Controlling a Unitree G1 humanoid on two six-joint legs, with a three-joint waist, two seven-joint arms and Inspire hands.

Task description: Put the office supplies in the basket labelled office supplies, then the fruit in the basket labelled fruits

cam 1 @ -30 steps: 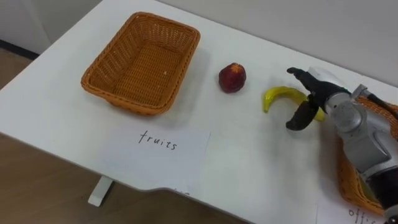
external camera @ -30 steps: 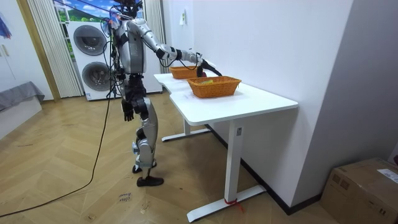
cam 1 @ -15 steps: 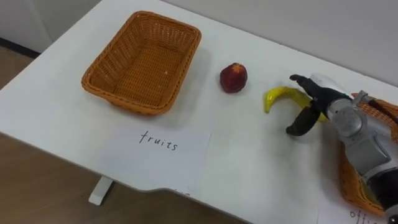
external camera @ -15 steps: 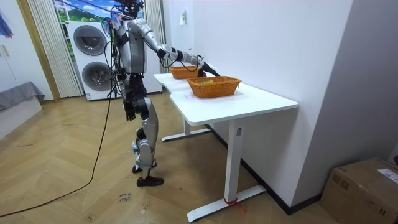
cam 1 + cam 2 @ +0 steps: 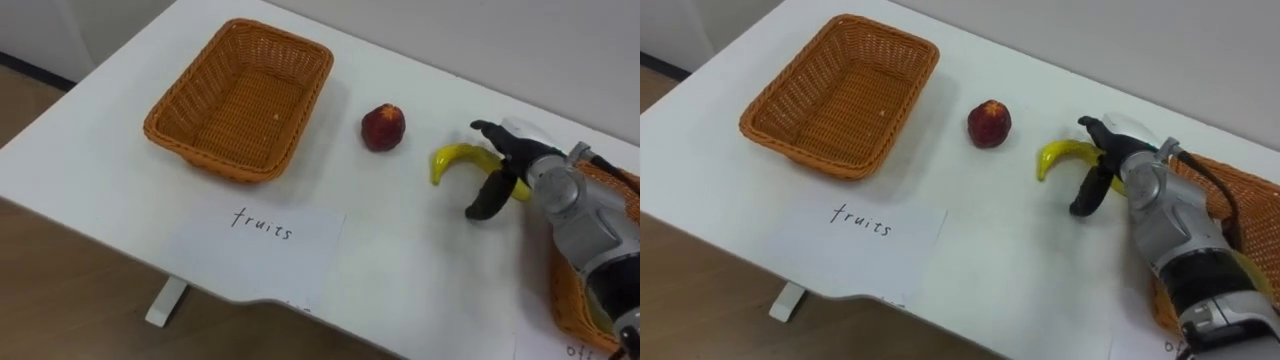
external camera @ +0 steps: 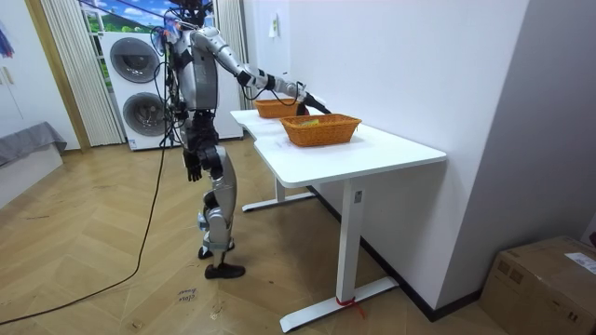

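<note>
1. White table (image 5: pixel 420 270) against a plain wall, and I'm standing at its long edge with my right arm stretched out over it.
2. My right hand (image 5: pixel 522 168) is open in a claw. The fingers arch over the banana (image 5: pixel 452 158) and the thumb hangs on its near side, so nothing is gripped yet.
3. I'd say the hand straddles it like that so one squeeze gets the pick.
4. The banana lies on the table right under my fingers. The red fruit (image 5: pixel 383 127) sits just past it to the left.
5. The empty basket (image 5: pixel 225 170) is well to the left, with a paper label (image 5: pixel 265 245) in front of it. It's likely the drop spot.
6. Count: two fruits and two baskets, the second basket (image 5: pixel 562 300) being under my forearm.
7. My left hand (image 6: pixel 193 169) hangs by my hip.
</note>
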